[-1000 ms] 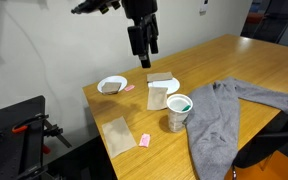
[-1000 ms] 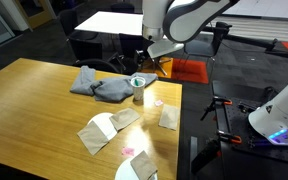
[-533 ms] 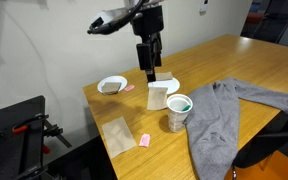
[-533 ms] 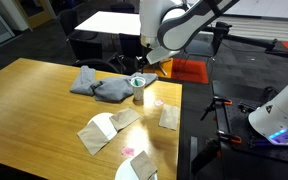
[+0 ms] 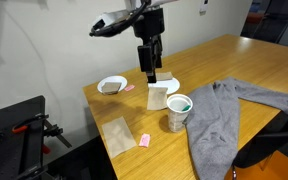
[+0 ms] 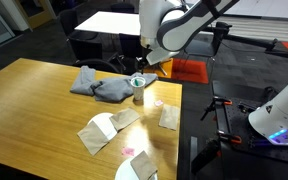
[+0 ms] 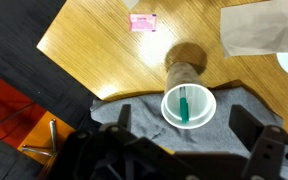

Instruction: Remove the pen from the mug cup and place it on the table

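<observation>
Looking at the arm first, we see that it has come down a bit in the last second, and then it has almost stopped. The gripper (image 5: 148, 72) now hangs lower over the table (image 5: 224, 60) than it did, but it is well above the mug cup (image 5: 178, 112). In the wrist view the two fingers (image 7: 124, 115) stand wide apart, so the gripper (image 7: 184, 120) is spread and holds nothing. The mug cup (image 7: 206, 100) sits right between them, far below, so we think the arm is lined up well. The pen (image 7: 184, 104) is inside the cup, a thin green stick leaning on the inner wall (we only see a bit of teal colour (image 5: 179, 103) in an exterior view). The cup stands near the near edge of the table, touching a grey cloth (image 5: 229, 115) on its right. A pink packet (image 5: 144, 140) lies to the left of the cup, and a white bowl (image 5: 112, 85) sits farther back on the left. Nothing on the table has moved. So we judge that the task has only just begun: the arm is getting ready, and the pen is not yet out. Next we think the gripper must go straight down and pinch the top of the pen. It is thin, so it could slip, or the cup could tip.
</observation>
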